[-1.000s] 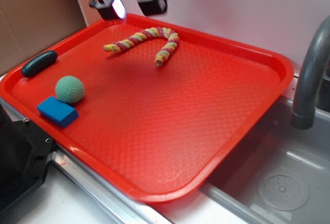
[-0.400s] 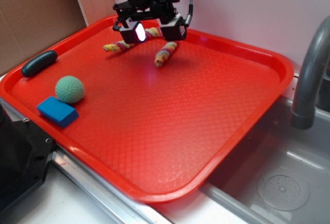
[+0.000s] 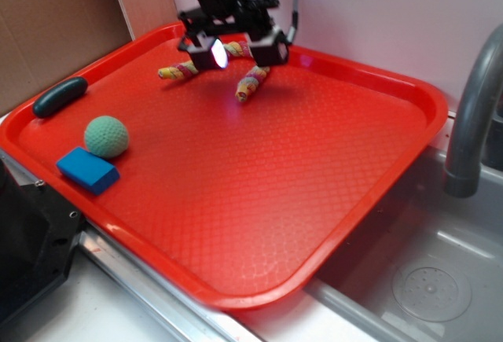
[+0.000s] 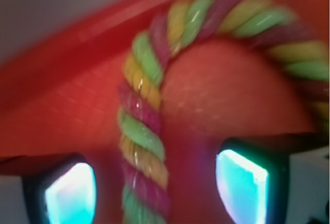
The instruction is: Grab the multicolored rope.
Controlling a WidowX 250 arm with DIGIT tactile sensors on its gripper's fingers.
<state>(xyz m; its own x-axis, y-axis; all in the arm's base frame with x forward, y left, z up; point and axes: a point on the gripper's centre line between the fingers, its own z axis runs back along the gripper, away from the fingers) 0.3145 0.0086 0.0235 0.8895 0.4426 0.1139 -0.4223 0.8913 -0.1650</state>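
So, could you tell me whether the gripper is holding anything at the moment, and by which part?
Nothing is held. The gripper is open, its fingers on either side of the multicolored rope, near its bend, not closed on it.

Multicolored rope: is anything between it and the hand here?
Nothing visible. The hand is open above the multicolored rope, which runs between its two fingers in the wrist view. The green ball, blue block and dark object lie far off on the tray.

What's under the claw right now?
The multicolored rope lies on the red tray, running between the open claw's fingers. In the side view the claw covers the rope's bend; its two ends and a stretch between the fingers show.
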